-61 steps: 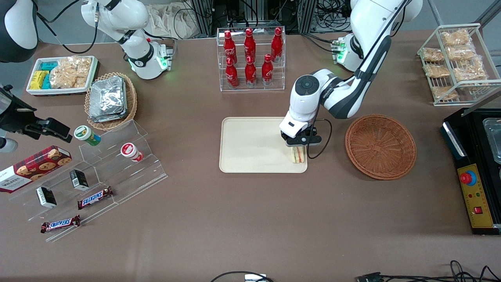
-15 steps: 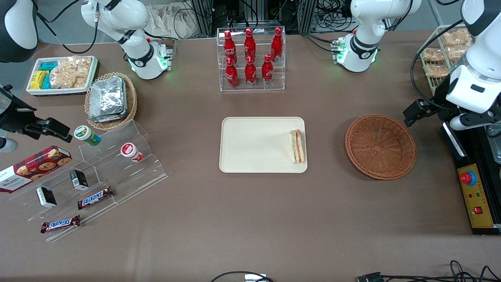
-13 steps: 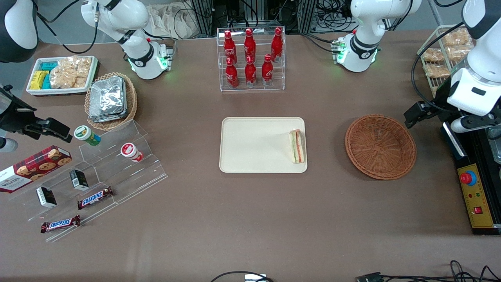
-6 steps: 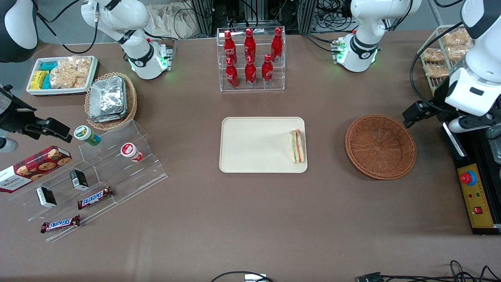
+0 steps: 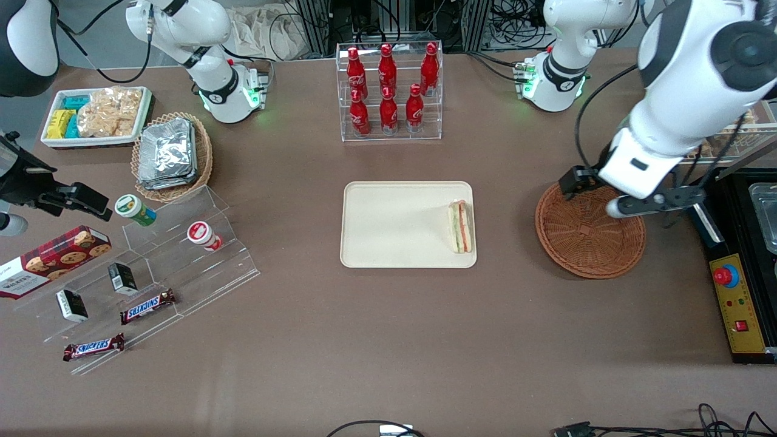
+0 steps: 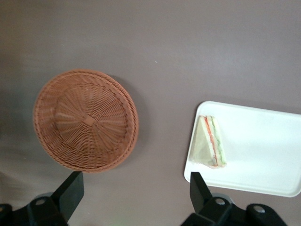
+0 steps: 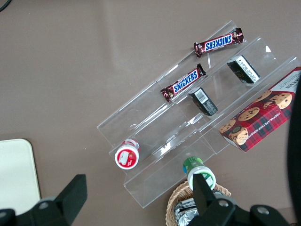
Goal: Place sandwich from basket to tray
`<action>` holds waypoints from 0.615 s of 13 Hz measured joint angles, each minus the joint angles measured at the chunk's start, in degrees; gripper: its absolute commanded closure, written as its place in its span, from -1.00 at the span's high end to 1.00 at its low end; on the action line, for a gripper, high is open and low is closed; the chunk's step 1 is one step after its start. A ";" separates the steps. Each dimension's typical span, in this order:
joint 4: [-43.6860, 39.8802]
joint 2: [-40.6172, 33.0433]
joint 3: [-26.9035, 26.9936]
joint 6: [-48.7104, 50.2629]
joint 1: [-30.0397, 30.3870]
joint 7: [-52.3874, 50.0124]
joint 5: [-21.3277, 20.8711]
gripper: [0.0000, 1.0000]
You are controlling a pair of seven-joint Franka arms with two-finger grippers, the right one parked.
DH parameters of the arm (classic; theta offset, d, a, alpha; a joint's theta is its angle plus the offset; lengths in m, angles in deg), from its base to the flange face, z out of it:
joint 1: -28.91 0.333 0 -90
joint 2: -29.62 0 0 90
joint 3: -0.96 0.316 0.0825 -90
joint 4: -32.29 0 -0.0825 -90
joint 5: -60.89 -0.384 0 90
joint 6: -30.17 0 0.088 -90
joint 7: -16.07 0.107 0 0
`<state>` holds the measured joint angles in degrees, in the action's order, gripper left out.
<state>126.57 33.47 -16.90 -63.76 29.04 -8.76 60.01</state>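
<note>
Front view: sandwich (image 5: pixel 460 227) lay on the tray (image 5: pixel 388 224), hard against the rim at the working arm's end, apart from the basket (image 5: pixel 590 237), which held nothing. Gripper (image 5: pixel 631 203) hung high over the basket's rim; the jaws' state was unreadable from here. Left wrist view: jaws were spread wide with nothing between them, one finger (image 6: pixel 70 188) at each side of the frame; basket (image 6: pixel 85 120) and sandwich (image 6: pixel 210 142) on the tray (image 6: pixel 263 150) both showed far below. My read: the placement looked done. Only the retreat remained; best kept high and away from the tray so nothing nudges the wedge off that rim.
</note>
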 measured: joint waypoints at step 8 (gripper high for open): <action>-1.25 -0.46 1.39 2.59 5.15 0.76 -0.03 1.00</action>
<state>125.32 33.01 -15.52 -61.17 34.19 -8.00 59.98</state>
